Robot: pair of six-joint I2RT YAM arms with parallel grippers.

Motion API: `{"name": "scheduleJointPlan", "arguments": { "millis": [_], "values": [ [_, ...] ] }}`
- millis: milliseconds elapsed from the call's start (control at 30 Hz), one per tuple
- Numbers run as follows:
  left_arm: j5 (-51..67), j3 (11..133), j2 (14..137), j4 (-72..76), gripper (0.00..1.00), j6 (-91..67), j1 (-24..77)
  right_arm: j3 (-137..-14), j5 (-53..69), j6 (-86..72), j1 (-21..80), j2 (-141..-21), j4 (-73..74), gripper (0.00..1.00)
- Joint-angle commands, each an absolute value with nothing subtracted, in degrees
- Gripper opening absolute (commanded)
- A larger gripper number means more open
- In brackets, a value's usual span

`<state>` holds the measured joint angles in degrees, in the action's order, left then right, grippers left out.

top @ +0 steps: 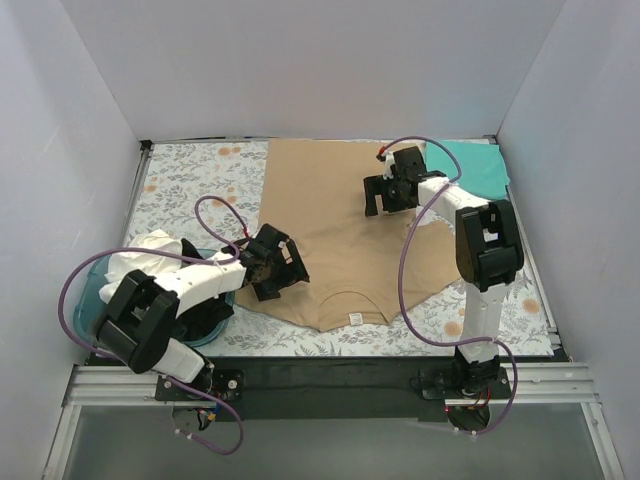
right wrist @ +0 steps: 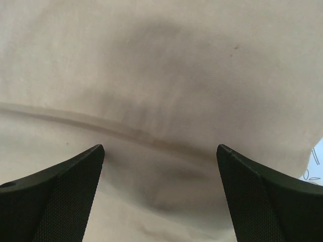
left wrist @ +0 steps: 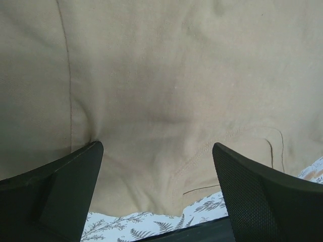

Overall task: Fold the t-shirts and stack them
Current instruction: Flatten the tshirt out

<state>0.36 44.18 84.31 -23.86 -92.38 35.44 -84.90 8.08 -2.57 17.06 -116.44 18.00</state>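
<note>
Teal shirt (top: 480, 166) partly hidden behind right arm (top: 486, 250).

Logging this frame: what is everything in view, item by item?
tan t-shirt: one, tan, spread flat mid-table, collar at the near edge
teal t-shirt: one, teal-green, far right corner
white t-shirt: one, white, bunched in the basket
basket: one, blue, near left side
table cover: one, floral print, under everything
left gripper: one, black, open over the tan t-shirt's near left edge
right gripper: one, black, open over its far right part
</note>
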Motion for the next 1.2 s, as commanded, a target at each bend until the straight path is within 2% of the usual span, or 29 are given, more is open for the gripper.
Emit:
{"name": "scheduleJointPlan", "arguments": {
  "millis": [0, 200, 367, 500, 700, 733, 867, 1000, 1167],
  "values": [
    [-5.61, 44.21, 86.04, -25.05, 0.9, -93.87, 35.07, -83.43, 8.62, -3.07, 17.49, -115.32, 16.18, 0.98],
    [-8.61, 49.48, 94.02, -27.51, 0.91, -94.39, 31.12, -70.6, 7.65, -5.44, 17.67, -109.26, 11.79, 0.98],
    [-9.4, 55.45, 98.96, -27.95, 0.91, -93.34, 25.93, -53.84, 8.52, -10.45, 19.24, -100.12, 7.3, 0.98],
    [-10.19, 65.89, 107.47, -29.44, 0.92, -90.62, 23.12, -43.0, 7.74, -14.84, 23.89, -91.6, 3.87, 0.98],
    [-9.67, 92.34, 126.36, -32.78, 0.92, -83.6, 22.76, -31.57, 4.05, -27.65, 39.88, -80.52, 0.53, 0.98],
    [-9.06, 96.55, 128.56, -32.96, 0.91, -81.23, 22.76, -31.38, 2.91, -29.08, 45.21, -79.46, 0.53, 0.98],
    [-5.64, 117.45, 137.97, -38.31, 0.92, -76.38, 22.76, -33.65, 1.14, -33.31, 55.8, -78.75, -1.76, 0.98],
    [-2.2, 118.05, 134.59, -37.97, 0.92, -74.89, 22.85, -37.26, -0.08, -32.17, 57.83, -76.47, -1.15, 0.98],
    [-1.49, 105.58, 121.84, -32.7, 0.92, -74.26, 23.11, -41.12, -12.55, -29.1, 57.22, -70.5, 5.44, 0.98]
  ]
}}
